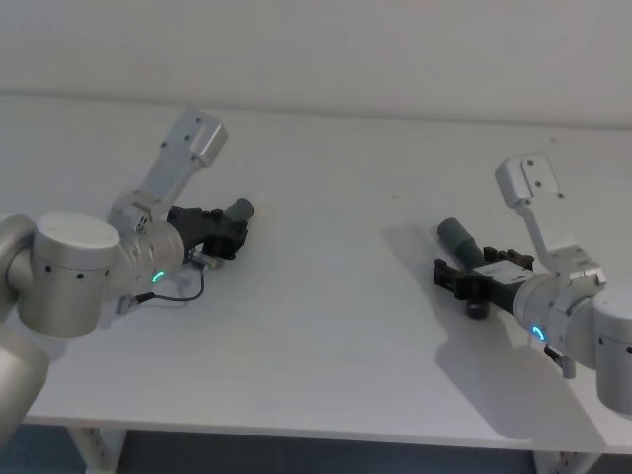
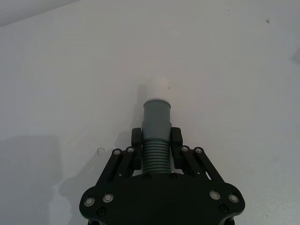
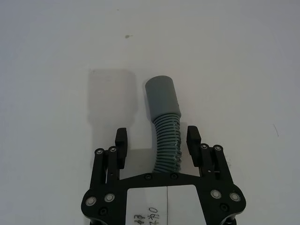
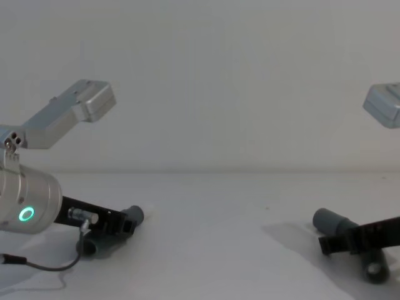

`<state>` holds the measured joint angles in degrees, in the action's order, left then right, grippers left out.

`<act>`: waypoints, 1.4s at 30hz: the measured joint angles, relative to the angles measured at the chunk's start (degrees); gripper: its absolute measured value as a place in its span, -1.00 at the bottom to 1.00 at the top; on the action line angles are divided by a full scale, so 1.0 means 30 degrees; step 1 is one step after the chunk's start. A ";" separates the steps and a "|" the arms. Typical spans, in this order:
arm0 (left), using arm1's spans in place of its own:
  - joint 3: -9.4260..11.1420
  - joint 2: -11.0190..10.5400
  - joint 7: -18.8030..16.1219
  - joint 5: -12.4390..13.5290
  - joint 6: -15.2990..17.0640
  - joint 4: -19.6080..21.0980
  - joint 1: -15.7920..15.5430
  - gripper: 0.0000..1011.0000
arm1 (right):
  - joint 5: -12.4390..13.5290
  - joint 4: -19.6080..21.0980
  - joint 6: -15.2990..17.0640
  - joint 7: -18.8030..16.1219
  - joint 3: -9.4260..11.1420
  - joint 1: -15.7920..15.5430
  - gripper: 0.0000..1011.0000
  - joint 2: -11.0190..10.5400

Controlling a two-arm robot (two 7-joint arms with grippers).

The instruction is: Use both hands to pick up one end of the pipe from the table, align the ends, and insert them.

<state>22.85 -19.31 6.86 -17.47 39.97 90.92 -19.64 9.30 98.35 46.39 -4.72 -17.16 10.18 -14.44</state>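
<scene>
Here, two pipe pieces and two grippers, low over the white worktop [image 1: 326, 326].
At the left, the left gripper [image 2: 156, 139] is clamped on the ribbed middle of the left piece [image 2: 156, 119]; the left wrist view shows its grey tip [image 2: 158, 86]. At the right, the right gripper [image 3: 157, 140] has its fingers apart around the socket piece [image 3: 163, 96], not touching it.

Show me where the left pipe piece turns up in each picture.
Head view: piece left of centre, in the left gripper.
Chest view: piece low on the left.
Left wrist view: piece at centre.
Right wrist view: that is the other piece, inside the open right gripper.
Shared landmark: the left gripper shut on it.
</scene>
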 joint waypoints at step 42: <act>-0.0001 0.0000 0.0000 0.0001 0.0002 0.0001 0.0000 -0.31 | -0.0016 -0.0087 0.0178 0.0034 0.0047 0.0048 -0.08 0.0096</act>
<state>22.85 -19.31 6.86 -17.46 39.97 90.92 -19.64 9.25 98.09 46.93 -4.61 -17.02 10.33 -14.15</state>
